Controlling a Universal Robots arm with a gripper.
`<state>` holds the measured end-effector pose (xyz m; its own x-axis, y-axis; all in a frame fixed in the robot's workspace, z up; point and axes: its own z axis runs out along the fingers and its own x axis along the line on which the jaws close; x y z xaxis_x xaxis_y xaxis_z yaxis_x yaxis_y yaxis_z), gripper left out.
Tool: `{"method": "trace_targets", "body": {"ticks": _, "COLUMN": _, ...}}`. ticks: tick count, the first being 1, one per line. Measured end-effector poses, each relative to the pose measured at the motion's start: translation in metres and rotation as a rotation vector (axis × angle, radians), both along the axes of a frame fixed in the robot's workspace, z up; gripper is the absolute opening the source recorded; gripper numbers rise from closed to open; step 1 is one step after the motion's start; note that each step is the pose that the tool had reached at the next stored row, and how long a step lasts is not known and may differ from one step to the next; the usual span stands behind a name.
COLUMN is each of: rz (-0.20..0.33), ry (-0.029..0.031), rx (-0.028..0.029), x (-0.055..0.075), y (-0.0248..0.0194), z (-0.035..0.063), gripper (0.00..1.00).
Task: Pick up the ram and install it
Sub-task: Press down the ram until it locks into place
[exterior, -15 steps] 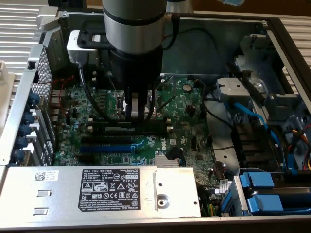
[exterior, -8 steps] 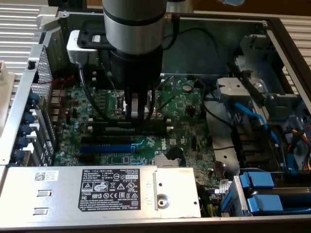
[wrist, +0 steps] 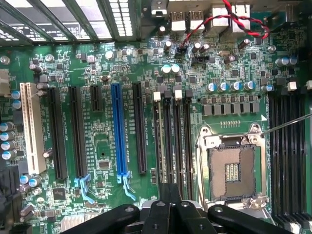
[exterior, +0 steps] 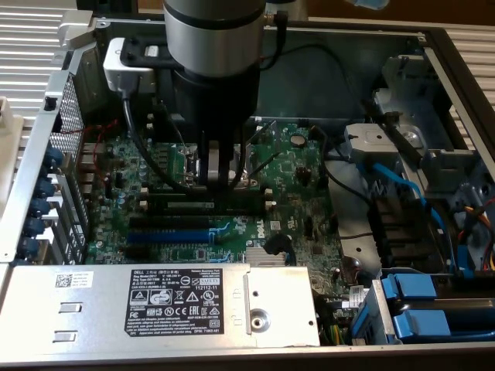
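Note:
The ram (exterior: 191, 206) is a thin green strip standing in the black memory slot farthest from the processor socket. In the wrist view the ram (wrist: 160, 146) shows edge-on along that slot, below a white end clip. My gripper (exterior: 219, 179) hangs straight down over the bank of memory slots (wrist: 178, 141), just beside the ram. The gripper (wrist: 170, 197) is shut, and I see nothing between its black fingers. Whether the fingertips touch the ram or the slots I cannot tell.
The open processor socket (wrist: 234, 168) lies beside the memory slots. A blue expansion slot (wrist: 116, 126) and black slots sit on the other side. A grey power-supply cover (exterior: 155, 301) fills the case's near edge. Blue drive carriers (exterior: 421, 309) and cables crowd the exterior view's right.

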<state>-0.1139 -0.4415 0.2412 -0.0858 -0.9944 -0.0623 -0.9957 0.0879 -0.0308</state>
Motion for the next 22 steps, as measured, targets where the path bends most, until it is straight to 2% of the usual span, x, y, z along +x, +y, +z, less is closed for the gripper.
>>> {"method": "trace_targets", "body": {"ticks": 5, "rz": 0.0, "ry": 0.0007, "rx": 0.0033, "x": -0.006, "y": -0.0005, "z": 0.0012, "gripper": 0.11}}
{"method": "trace_targets", "body": {"ticks": 15, "rz": -0.001, "ry": 0.0006, "rx": 0.0166, "x": -0.021, "y": -0.0011, "z": 0.0012, "gripper": 0.11}}
{"method": "trace_targets", "body": {"ticks": 22, "rz": -0.002, "ry": 0.0007, "rx": 0.0223, "x": -0.031, "y": -0.0033, "z": 0.0012, "gripper": 0.11}}
